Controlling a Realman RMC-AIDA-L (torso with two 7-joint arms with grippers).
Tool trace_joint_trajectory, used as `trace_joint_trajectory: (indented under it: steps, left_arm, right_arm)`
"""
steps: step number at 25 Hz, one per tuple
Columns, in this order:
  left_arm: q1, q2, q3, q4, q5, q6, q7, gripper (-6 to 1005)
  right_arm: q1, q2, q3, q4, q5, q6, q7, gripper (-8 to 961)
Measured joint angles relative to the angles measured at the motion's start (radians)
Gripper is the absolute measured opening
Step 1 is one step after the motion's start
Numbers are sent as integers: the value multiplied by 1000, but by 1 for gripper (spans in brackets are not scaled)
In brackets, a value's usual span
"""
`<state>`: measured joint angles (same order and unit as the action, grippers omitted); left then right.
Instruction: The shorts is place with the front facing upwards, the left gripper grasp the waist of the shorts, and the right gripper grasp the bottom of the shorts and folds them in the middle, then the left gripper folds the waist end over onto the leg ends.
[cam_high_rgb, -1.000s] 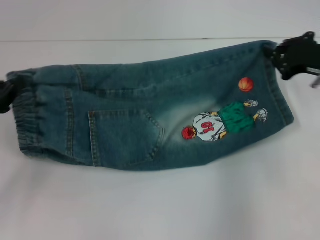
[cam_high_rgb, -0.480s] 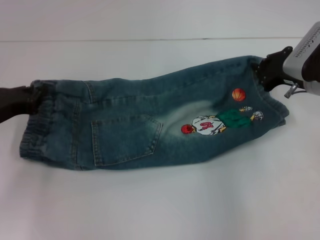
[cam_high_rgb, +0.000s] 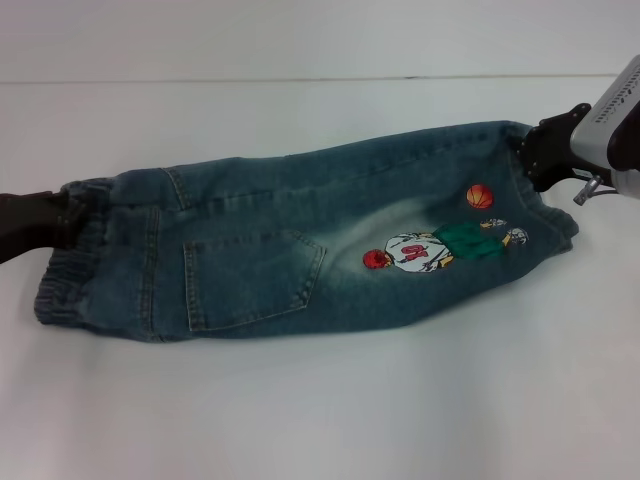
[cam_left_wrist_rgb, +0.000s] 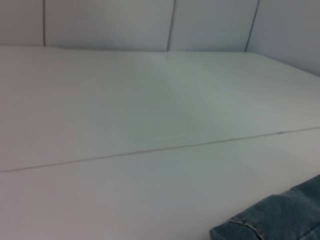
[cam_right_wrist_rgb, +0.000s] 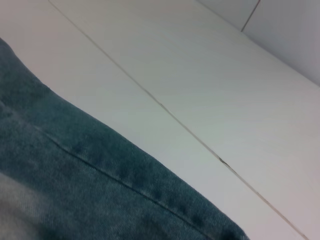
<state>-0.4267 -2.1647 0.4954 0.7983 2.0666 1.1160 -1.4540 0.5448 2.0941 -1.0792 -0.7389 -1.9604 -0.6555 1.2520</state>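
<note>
Item: the shorts, blue-green denim, lying lengthwise across the white bench, already doubled along their length, patch pocket and embroidered basketball player uppermost; the waist, gathered elastic band, at the robot's left end; the leg ends, stitched cuffs, at the robot's right end, slightly bunched near the orange ball. Left gripper: black, at the far upper corner of the waist, touching the band; its jaws nearly closed on the cloth; its wrist view shows only a corner of denim and bare bench. Right gripper: black claw on white-grey housing, at the far corner of the leg ends, touching the hem; its jaws nearly closed on the cloth; its wrist view shows a seamed denim edge close below. Step in hand, by judgement: lengthwise fold laid down, settling or release under way; the waist-over-legs fold not yet done. Next move calls for: both grippers opening to release the cloth; later, left gripper with firm hold of both waist layers, lifting and carrying the waist rightward over the pocket onto the leg ends, edges kept square.
</note>
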Motion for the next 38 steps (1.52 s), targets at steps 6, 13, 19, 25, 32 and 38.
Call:
trace_joint_trajectory:
  steps: [6, 13, 19, 25, 32, 38]
  left_arm:
    - [-4, 0, 15, -1, 7, -36, -6, 58]
    - [-5, 0, 31, 4, 94, -100, -36, 447]
    - [7, -1, 32, 28, 106, -100, -36, 689]
    - [44, -4, 18, 80, 80, -69, -34, 902]
    - [124, -5, -121, 93, -141, 228, 121, 905]
    - [183, -2, -271, -17, -201, 518, 302, 905]
  right_arm:
    - [1, 0, -2, 4, -1, -3, 2, 53]
    - [-15, -2, 5, 6, -3, 0, 2, 236]
    - [-33, -2, 17, -6, -1, -2, 0, 520]
    - [-49, -3, 34, -18, 20, -34, -7, 663]
    - [-99, -8, 226, -86, 85, -350, -65, 650]
    - [-155, -30, 402, -53, 116, -743, -187, 651]
